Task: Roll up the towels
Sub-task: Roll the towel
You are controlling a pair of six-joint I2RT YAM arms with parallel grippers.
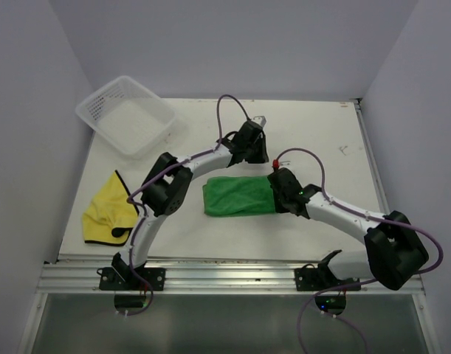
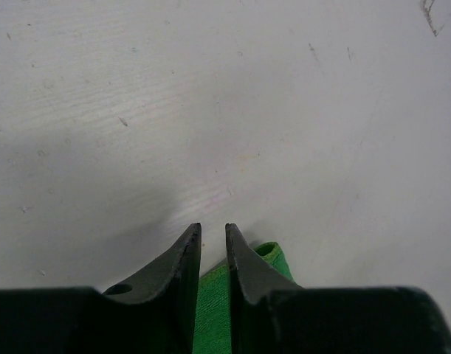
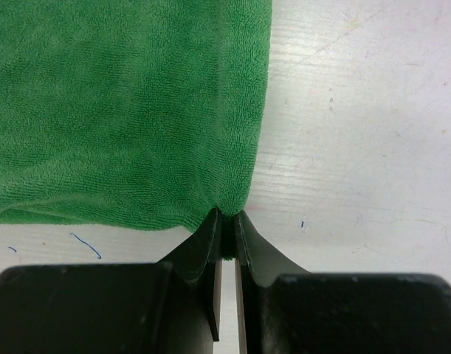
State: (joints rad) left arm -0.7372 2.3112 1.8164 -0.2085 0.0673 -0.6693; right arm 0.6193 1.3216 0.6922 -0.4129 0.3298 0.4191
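Observation:
The green towel (image 1: 238, 195) lies flat in the middle of the table, folded to a rectangle. My right gripper (image 1: 278, 184) sits at its right end and is shut on the near right corner of the cloth (image 3: 122, 110), which bunches between the fingertips (image 3: 229, 214). My left gripper (image 1: 251, 144) hovers over the towel's far right corner (image 2: 273, 258). Its jaws (image 2: 213, 226) stand a narrow gap apart, with bare table showing between the tips and green cloth lower down. The yellow towel (image 1: 107, 210), with black edging, lies crumpled at the left edge of the table.
A white mesh basket (image 1: 125, 114) stands at the back left corner. Grey walls close in the table on three sides. Pen marks (image 1: 343, 147) dot the white tabletop at the right.

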